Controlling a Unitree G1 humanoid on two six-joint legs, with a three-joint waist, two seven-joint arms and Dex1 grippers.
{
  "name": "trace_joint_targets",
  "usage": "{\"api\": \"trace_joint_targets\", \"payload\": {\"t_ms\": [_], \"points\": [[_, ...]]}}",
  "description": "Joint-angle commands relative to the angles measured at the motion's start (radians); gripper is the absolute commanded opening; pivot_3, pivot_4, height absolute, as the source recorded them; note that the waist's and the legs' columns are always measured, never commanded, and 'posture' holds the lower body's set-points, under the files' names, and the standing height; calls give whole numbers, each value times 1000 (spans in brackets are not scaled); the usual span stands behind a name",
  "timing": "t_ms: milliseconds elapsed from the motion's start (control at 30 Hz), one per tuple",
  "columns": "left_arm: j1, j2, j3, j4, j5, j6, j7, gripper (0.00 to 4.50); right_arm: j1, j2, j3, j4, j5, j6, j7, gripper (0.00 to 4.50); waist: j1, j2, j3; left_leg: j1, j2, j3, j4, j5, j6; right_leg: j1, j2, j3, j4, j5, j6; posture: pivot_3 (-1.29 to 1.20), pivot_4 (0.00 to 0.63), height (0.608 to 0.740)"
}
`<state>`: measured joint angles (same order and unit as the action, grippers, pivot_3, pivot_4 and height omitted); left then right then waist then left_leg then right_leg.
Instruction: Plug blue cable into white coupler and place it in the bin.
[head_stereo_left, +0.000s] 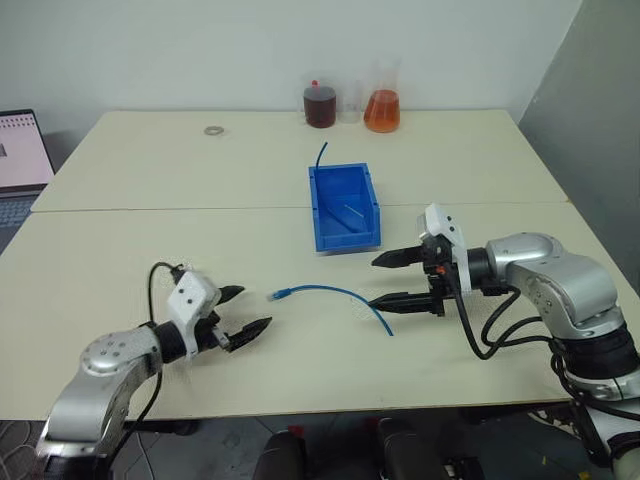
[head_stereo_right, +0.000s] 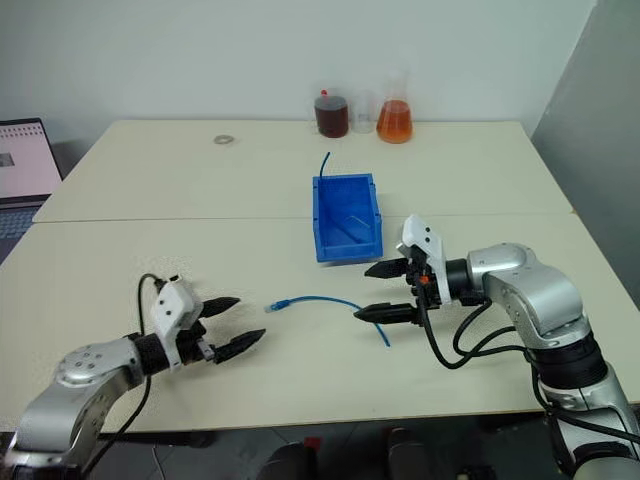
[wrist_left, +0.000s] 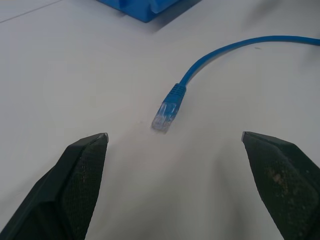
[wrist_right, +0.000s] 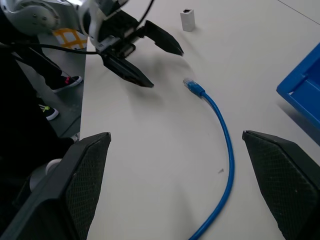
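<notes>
The blue cable (head_stereo_left: 330, 291) lies in a loose arc on the table in front of the bin (head_stereo_left: 345, 240), its clear plug (wrist_left: 165, 114) pointing left. My left gripper (head_stereo_left: 250, 308) is open and low over the table, just left of the plug, which sits ahead of its spread fingers (wrist_left: 82, 170). My right gripper (head_stereo_left: 374, 283) is open and points left, hovering over the cable's right part with nothing in it. The white coupler (wrist_right: 187, 20) stands on the table beyond the left gripper (wrist_right: 165, 67) in the right wrist view.
A thin blue cord (head_stereo_left: 320, 155) sticks up behind the bin, and a pale piece lies inside it. Two flasks, one dark (head_stereo_left: 320, 105) and one orange (head_stereo_left: 382, 110), stand at the table's far edge near a small ring (head_stereo_left: 213, 130). A laptop (head_stereo_left: 20, 150) sits far left.
</notes>
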<state>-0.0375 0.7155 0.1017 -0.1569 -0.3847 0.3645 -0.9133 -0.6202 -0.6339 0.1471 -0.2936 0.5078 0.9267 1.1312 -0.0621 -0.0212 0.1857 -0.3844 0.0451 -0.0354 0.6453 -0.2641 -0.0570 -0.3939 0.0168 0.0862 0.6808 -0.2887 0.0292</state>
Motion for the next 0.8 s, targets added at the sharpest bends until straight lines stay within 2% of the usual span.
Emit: {"api": "trace_joint_targets", "payload": {"t_ms": [33,167,300,433,600,800], "points": [[-107,35,-58,149,47,-78,-113,4500,5,-30,-41,-63,49,27,-24,4478,3,0,0,0,0,0,0,0,0,0,0,0,0,0,0,0,150,740],[-233,50,-127,363,112,-169,-225,4500,29,-63,-65,-91,72,52,-53,4478,5,0,0,-2,0,1,0,0,0,-2,0,0,0,0,0,0,150,740],[-322,36,-182,511,164,-259,-315,4500,51,-85,-85,-122,99,73,-83,4478,11,0,0,-12,0,0,2,0,0,-11,0,0,2,0,0,0,150,740],[-385,8,-204,605,187,-324,-350,4500,62,-95,-98,-140,121,88,-109,4478,16,1,-1,-12,0,0,2,0,0,-11,0,0,2,0,0,0,150,740],[-422,-24,-217,654,194,-367,-380,3584,76,-109,-105,-154,138,92,-136,4500,30,1,-1,-13,-1,0,4,0,0,-11,0,-1,2,1,1,0,150,740],[-417,-57,-228,644,202,-377,-382,2238,82,-114,-100,-137,141,74,-149,4500,32,1,-1,-14,-1,-1,5,0,0,-11,-1,-1,2,1,1,0,150,740]]}}
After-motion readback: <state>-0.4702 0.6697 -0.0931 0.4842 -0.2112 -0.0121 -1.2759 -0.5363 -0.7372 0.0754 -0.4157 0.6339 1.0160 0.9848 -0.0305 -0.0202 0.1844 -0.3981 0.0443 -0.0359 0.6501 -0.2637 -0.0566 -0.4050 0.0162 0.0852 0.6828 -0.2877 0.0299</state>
